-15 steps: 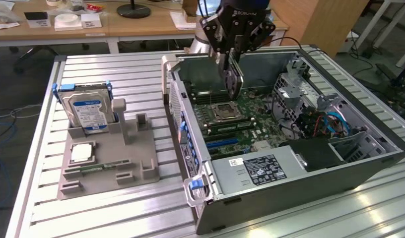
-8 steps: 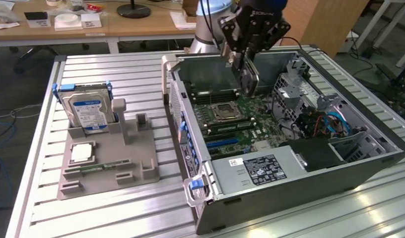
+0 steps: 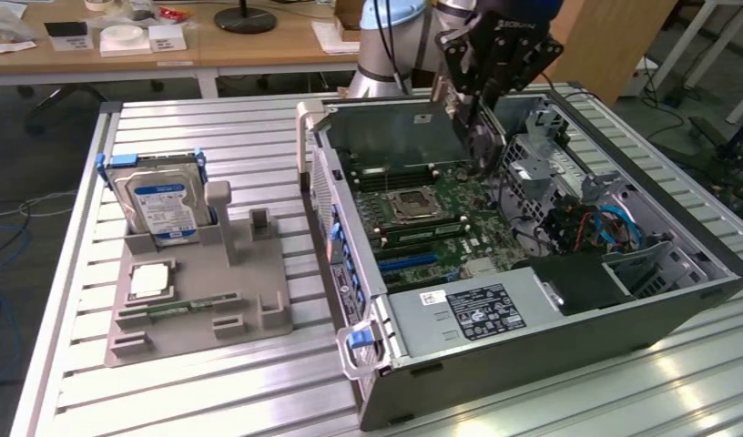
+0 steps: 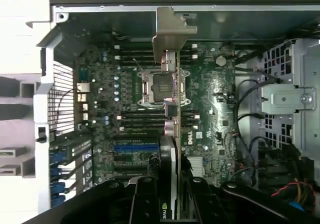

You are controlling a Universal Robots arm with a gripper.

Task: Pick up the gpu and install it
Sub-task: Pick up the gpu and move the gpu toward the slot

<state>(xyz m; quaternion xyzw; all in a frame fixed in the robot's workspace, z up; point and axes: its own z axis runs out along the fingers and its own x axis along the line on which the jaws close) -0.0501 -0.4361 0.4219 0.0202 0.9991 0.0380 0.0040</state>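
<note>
The gpu (image 3: 479,137) hangs edge-down over the open computer case (image 3: 663,300), above the motherboard (image 3: 439,228). My gripper (image 3: 475,91) is shut on the card's upper edge. In the wrist view the gpu (image 4: 172,109) shows edge-on as a thin dark card, and its pale metal bracket (image 4: 170,34) points toward the case wall. The black fingers (image 4: 145,199) of my gripper (image 4: 172,196) clamp it from both sides. Under the card lie the CPU socket (image 4: 157,86) and the blue expansion slot (image 4: 135,147). The card is above the board, not touching it.
A grey fixture (image 3: 201,291) at the exterior view's left holds a blue-framed hard drive (image 3: 163,205), a CPU (image 3: 149,280) and a green memory stick (image 3: 178,308). Inside the case sit the power supply (image 3: 481,314), cables (image 3: 608,228) and a drive cage (image 4: 290,99).
</note>
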